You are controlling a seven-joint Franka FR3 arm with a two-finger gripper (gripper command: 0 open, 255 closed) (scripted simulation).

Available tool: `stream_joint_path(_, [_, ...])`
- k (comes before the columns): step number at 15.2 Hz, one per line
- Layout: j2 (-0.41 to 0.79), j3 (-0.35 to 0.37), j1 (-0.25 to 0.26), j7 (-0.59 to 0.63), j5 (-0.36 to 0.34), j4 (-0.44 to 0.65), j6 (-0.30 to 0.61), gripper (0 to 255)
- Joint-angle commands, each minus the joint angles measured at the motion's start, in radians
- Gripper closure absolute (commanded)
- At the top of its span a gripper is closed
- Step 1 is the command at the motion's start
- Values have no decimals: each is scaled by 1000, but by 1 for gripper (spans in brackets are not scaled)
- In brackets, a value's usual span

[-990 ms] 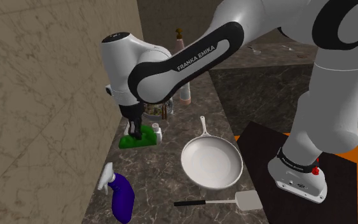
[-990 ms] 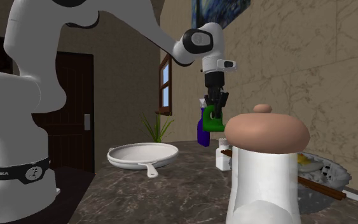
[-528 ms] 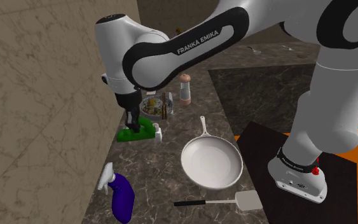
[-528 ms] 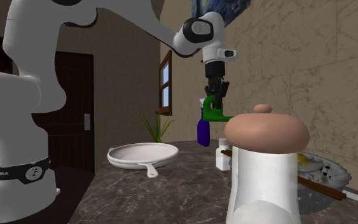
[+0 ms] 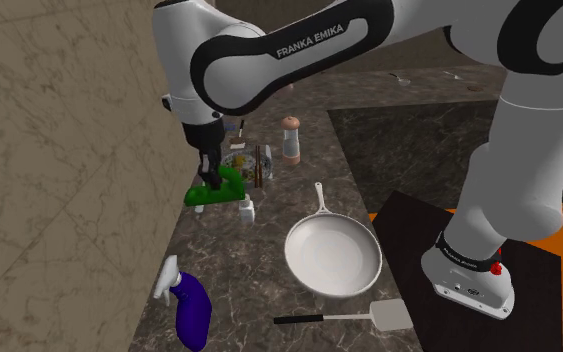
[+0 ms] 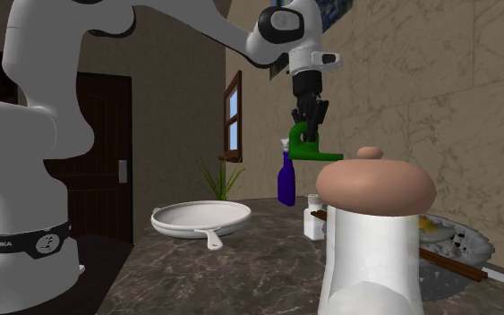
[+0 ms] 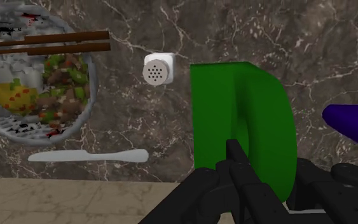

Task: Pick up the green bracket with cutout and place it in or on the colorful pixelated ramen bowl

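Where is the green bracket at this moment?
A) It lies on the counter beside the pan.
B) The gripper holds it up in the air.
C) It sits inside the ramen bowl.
B: the gripper is shut on the green bracket, which hangs well above the counter.

Small white shaker (image 7: 156, 69) stands, seemingly low, between bracket (image 7: 266, 127) and bowl (image 7: 75, 116).

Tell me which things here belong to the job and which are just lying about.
Job: gripper, the green bracket it holds, ramen bowl.
Lying about: frying pan, spatula, purple spray bottle, white shaker, grinder.
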Motion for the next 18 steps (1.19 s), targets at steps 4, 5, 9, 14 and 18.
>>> stream_joint_path(4, [-5,-41,-63,-108,15,5,-7,255])
stream_joint_path(5, [-2,-49,-76,-131,17,10,-9,255])
stream_joint_path(9, [16,-84,-126,-219,24,43,-23,255])
stream_joint_path(14, [60,-124,-188,-324,29,114,-50,255])
stream_joint_path(18, [121,-157,-241,-413,33,209,-85,255])
